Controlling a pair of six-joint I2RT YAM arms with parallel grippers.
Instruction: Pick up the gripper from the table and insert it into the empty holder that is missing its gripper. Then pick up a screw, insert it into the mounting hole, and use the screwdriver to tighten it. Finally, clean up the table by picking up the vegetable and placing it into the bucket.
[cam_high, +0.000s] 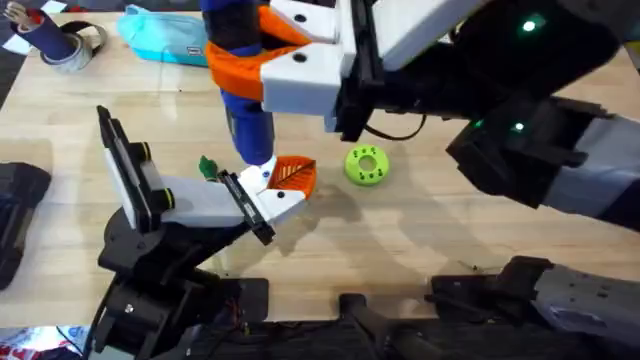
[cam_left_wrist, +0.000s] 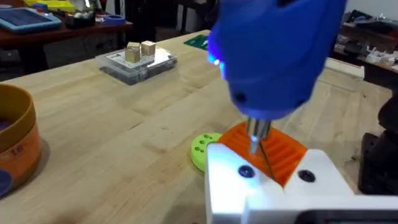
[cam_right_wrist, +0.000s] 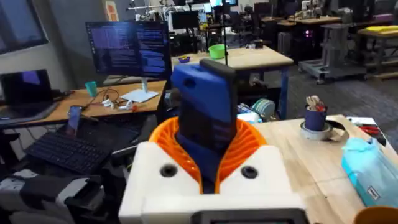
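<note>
Holding screwdriver (cam_high: 247, 120) above holder (cam_high: 205, 205) — upright.

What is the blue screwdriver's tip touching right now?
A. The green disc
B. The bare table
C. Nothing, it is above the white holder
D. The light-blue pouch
C: in the left wrist view the screwdriver points down with its metal tip in the air just above the white holder, while the green disc lies beside it.

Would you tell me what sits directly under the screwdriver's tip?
The screwdriver tip is just above the white holder, clear of the orange gripper. A dark screw there is visible.
</note>
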